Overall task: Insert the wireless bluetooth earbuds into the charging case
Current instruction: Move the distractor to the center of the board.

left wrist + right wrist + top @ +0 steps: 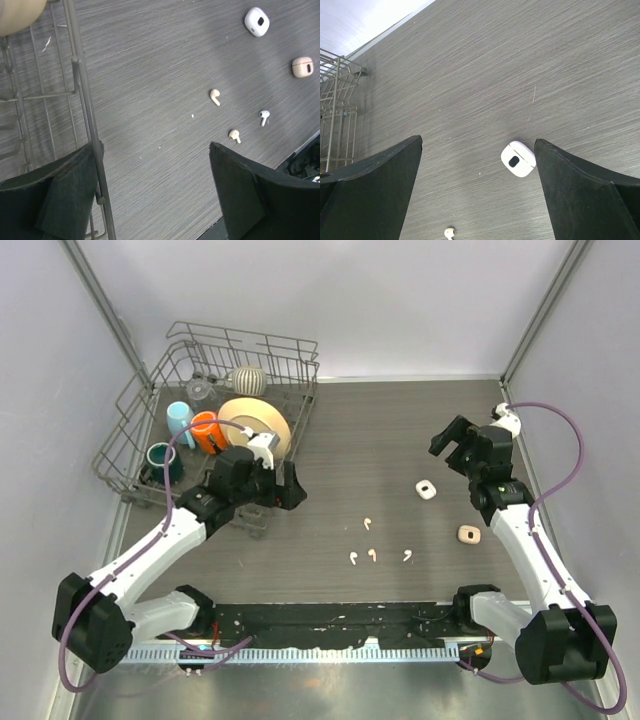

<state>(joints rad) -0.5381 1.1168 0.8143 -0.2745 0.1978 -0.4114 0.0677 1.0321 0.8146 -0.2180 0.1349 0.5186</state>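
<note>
four earbuds (372, 555) lie between left tool (288, 486) and right tool (449, 441), both spread wide.

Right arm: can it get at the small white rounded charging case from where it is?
Probably yes. The right gripper stands open, facing the small white rounded plastic charging case, which lies on the bare dark wood-grain table with nothing beside it. The nearest white earbud lies apart.

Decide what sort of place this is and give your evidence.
Likely a robotics lab test cell: left arm and right arm bolted to a wood-grain table, plain enclosing walls, a staged dish rack.
</note>
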